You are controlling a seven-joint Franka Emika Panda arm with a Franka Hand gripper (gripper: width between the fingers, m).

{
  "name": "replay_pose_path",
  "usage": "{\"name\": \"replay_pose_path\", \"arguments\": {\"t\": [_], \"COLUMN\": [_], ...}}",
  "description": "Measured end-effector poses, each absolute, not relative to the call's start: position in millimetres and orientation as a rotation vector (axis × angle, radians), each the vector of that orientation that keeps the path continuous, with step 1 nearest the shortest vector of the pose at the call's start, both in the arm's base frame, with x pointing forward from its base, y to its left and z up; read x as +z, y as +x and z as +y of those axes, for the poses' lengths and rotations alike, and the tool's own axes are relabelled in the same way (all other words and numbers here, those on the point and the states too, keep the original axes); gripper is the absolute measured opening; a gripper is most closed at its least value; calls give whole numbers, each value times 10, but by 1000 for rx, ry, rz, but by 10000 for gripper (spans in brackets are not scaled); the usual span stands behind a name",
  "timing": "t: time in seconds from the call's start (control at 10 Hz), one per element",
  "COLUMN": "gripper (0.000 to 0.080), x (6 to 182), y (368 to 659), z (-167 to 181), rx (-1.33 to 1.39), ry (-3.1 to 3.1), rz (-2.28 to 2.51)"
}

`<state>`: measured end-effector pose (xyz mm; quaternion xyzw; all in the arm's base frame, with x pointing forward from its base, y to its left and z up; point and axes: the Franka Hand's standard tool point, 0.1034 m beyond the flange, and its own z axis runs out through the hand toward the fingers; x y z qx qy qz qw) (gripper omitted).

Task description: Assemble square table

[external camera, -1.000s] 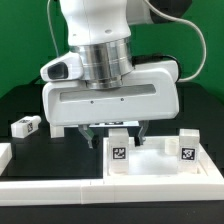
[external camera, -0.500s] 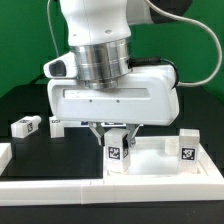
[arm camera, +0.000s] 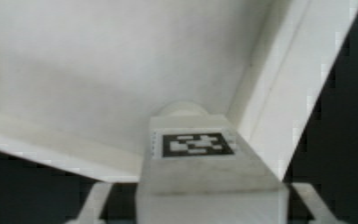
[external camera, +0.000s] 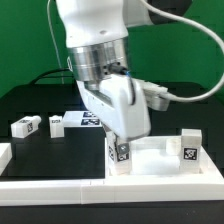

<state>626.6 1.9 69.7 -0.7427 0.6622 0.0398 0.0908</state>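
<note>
The gripper [external camera: 120, 142] is closed tight on one leg [external camera: 121, 155], which stands up in a corner of the square table top [external camera: 160, 168]. Another leg [external camera: 187, 147] stands in the next corner. Two loose legs [external camera: 25, 126] lie apart on the black table [external camera: 30, 102].

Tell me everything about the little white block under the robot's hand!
It is a table leg: a small white block that looks like plastic, with a black-and-white square tag on the face we see. It stands upright in a corner of the square table top, just inside the raised rim, on the exterior view's left. The gripper reaches down over it from above, and its fingers seem to squeeze the leg's sides. The leg's base is hidden, so how deep it sits cannot be told.
</note>
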Motion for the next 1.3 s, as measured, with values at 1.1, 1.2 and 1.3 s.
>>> {"name": "replay_pose_path", "arguments": {"t": [1.1,1.2,1.3], "gripper": [649,649,649], "x": [748,762,778], "y": [6327,6377,6401], "z": [77,67,87], "rx": [15,-61,-89], "ry": [-2772,-2900,-2997], "rz": [1159,906,651]}}
